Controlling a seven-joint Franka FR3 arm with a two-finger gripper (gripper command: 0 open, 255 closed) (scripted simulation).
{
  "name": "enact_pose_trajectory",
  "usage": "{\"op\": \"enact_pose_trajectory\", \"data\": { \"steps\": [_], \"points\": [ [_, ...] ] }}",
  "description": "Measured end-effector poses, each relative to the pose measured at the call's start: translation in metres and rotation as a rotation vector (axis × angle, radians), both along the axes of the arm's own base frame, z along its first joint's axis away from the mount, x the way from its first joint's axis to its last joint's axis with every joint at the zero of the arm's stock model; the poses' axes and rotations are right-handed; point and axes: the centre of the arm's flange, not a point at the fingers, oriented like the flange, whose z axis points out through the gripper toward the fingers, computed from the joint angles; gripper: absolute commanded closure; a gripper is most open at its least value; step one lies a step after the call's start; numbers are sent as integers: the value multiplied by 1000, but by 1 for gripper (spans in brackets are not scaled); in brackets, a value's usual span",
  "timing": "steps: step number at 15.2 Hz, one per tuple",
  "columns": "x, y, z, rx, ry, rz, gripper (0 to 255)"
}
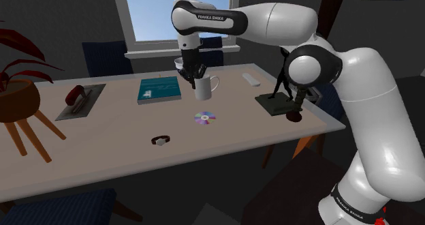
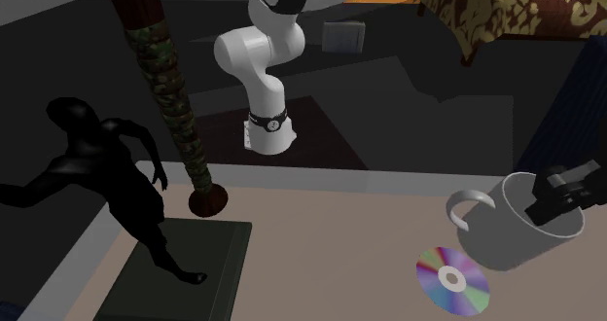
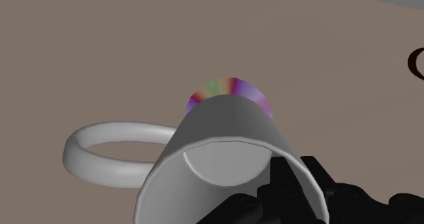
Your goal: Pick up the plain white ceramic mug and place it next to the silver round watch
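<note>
Table [image 1: 122, 131], arm [image 1: 272, 19] outstretched, pincer [image 1: 197, 73] on mug [image 1: 203, 89] rim.

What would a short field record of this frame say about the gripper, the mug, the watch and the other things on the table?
gripper: shut on the mug's rim, one finger inside
mug: white, handle toward the shoulder view's right; cannot tell if it is off the table
watch: near the table's front edge, apart from the mug
disc: rainbow-coloured, between mug and watch
book: teal, beside the mug
figurine: black, on a dark base
task state: mug not yet by the watch
</note>
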Motion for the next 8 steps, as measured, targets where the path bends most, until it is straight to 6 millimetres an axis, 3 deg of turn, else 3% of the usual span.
{"op": "enact_pose_trajectory", "data": {
  "steps": [4, 8],
  "points": [
    [4, 58, -15, 0, 0, 1, 255],
    [4, 65, -34, 0, 0, 0, 255]
  ]
}}
